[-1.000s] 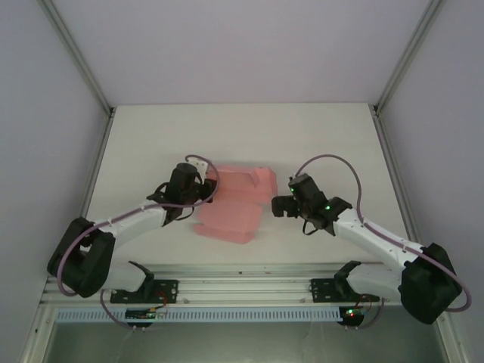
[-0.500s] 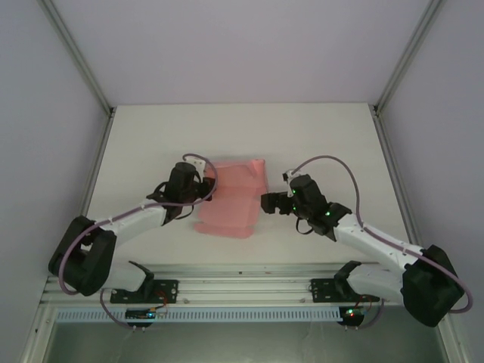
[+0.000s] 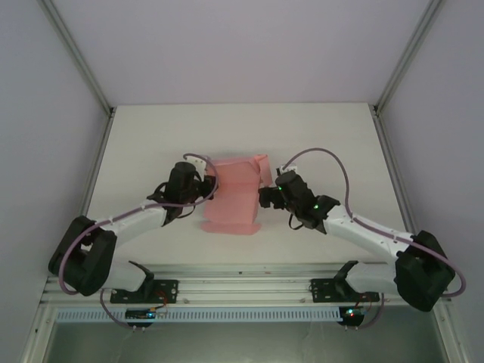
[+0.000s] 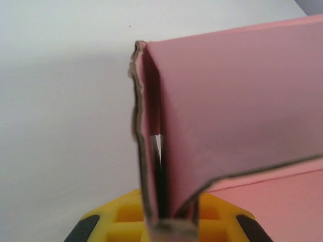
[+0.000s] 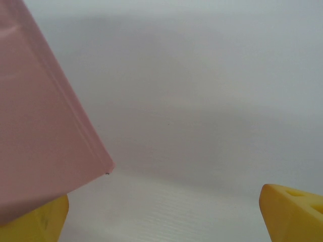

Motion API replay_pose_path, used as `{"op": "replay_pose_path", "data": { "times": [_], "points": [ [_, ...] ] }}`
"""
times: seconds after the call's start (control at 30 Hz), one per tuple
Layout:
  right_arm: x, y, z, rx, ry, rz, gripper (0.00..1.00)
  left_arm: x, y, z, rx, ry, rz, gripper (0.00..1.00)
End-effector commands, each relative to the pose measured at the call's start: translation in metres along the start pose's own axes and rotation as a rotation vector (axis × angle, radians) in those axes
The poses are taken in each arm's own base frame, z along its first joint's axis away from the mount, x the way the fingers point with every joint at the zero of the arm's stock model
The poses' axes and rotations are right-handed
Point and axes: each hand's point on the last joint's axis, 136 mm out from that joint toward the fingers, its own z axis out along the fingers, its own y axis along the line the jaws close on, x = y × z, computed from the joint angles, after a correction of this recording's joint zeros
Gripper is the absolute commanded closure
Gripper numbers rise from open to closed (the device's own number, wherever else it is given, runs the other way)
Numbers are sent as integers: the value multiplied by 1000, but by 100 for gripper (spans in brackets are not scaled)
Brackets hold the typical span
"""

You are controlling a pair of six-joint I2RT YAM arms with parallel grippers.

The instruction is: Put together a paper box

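Note:
The pink paper box (image 3: pixel 233 198) lies partly folded in the middle of the table, its sides raised. My left gripper (image 3: pixel 207 186) is shut on its left edge. In the left wrist view a doubled upright flap of the paper box (image 4: pixel 237 101) is pinched between the left gripper (image 4: pixel 164 204) jaws. My right gripper (image 3: pixel 266 198) stands open at the box's right edge. In the right wrist view a corner of the paper box (image 5: pixel 40 126) hangs over the left yellow finger (image 5: pixel 35 224). The right gripper (image 5: pixel 161 222) has only bare table between its fingers.
The white table (image 3: pixel 151 136) is ringed by grey walls, with metal posts (image 3: pixel 76 53) at the back corners. A metal rail (image 3: pixel 242 283) carrying both arm bases runs along the near edge.
The right gripper has moved left up to the box's right edge. The box has drawn in narrower, with its sides folded up. The left gripper has stayed shut on the left edge.

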Motion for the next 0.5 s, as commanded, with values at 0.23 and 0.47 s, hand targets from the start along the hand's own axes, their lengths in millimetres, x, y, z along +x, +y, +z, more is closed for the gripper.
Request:
{"op": "replay_pose_path", "data": {
  "times": [0.23, 0.47],
  "points": [
    [-13, -43, -38, 94, -138, 103, 1, 13, -4, -3, 12, 44, 79, 100],
    [-9, -67, -55, 68, -193, 194, 1, 12, -6, -4, 23, 42, 74, 100]
  ]
}}
